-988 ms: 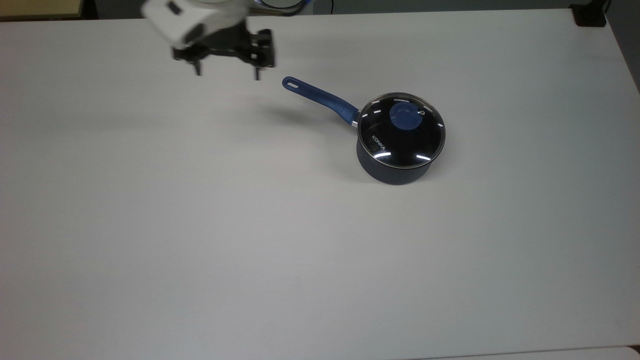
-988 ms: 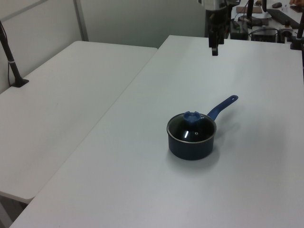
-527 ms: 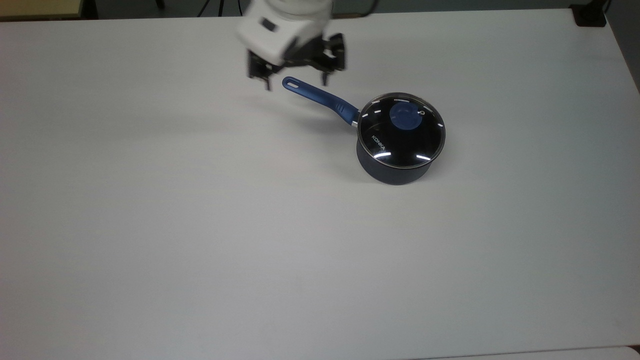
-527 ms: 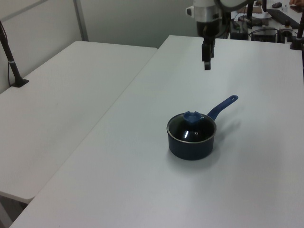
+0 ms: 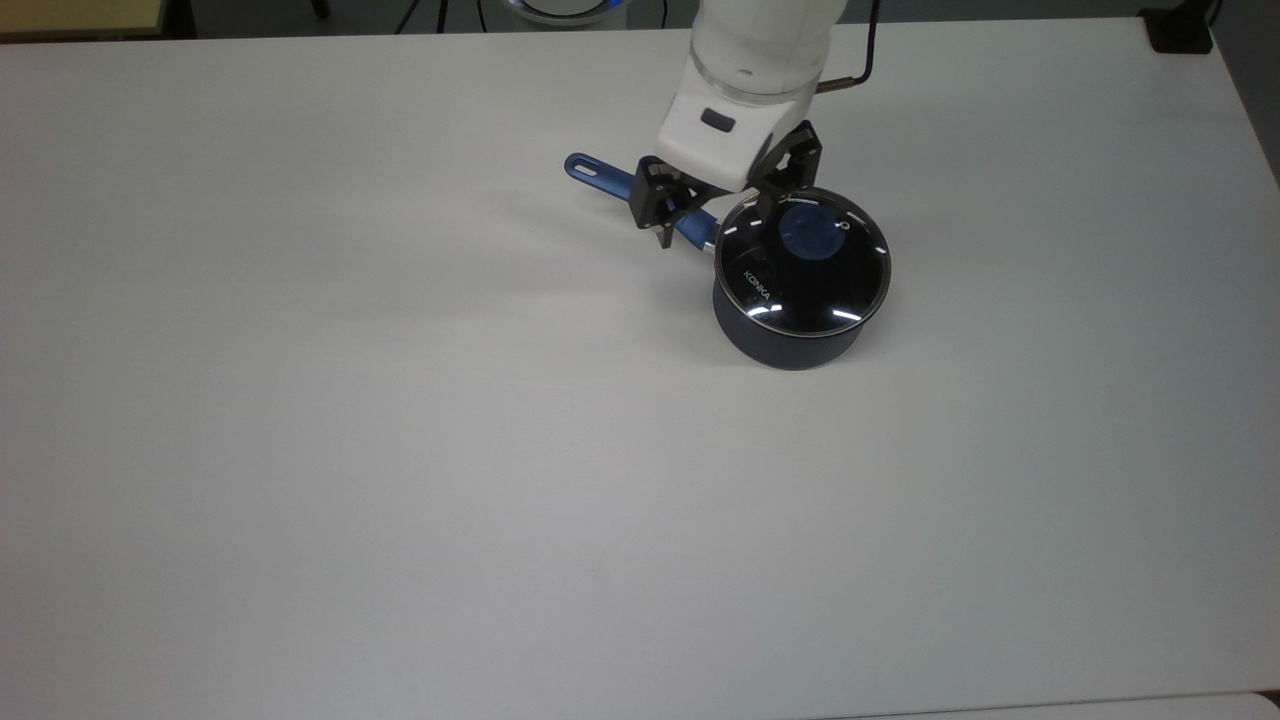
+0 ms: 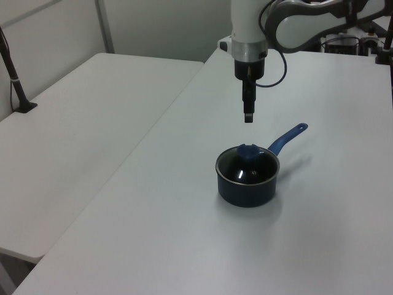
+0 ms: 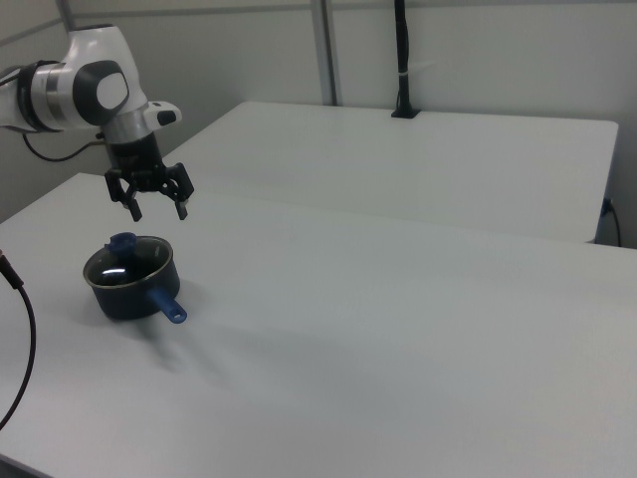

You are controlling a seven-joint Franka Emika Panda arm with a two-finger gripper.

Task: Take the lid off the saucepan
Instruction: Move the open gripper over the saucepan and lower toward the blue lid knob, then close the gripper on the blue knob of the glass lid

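Since half a second ago the gripper [image 5: 712,222] has travelled rightward in the top view, from left of the handle's slotted tip to the spot where the handle joins the pan [image 5: 790,335]; the pan and lid [image 5: 803,258] have not shifted.

Pan sits on the white bench [image 5: 400,450], upper right of centre in the top view, with the lid seated flat on its rim and closing it. Through the glass the inside reads only as dark, so I cannot tell whether anything is in it. Its blue knob [image 5: 808,232] stands at the lid's centre, and the handle [image 5: 640,198] runs toward the top view's upper left.

Gripper fingers are spread wide. In the top view one finger [image 5: 664,236] hangs over the handle near the pan wall and the other lies over the lid's upper left edge, just left of the knob. In the left view the gripper [image 6: 248,116] hangs well above the knob [image 6: 249,151], clear of lid [image 6: 247,167] and pan [image 6: 247,187]. In the right view the gripper [image 7: 157,207] is above and slightly right of the knob [image 7: 123,241], touching nothing; the pan [image 7: 129,289] is at left of centre.
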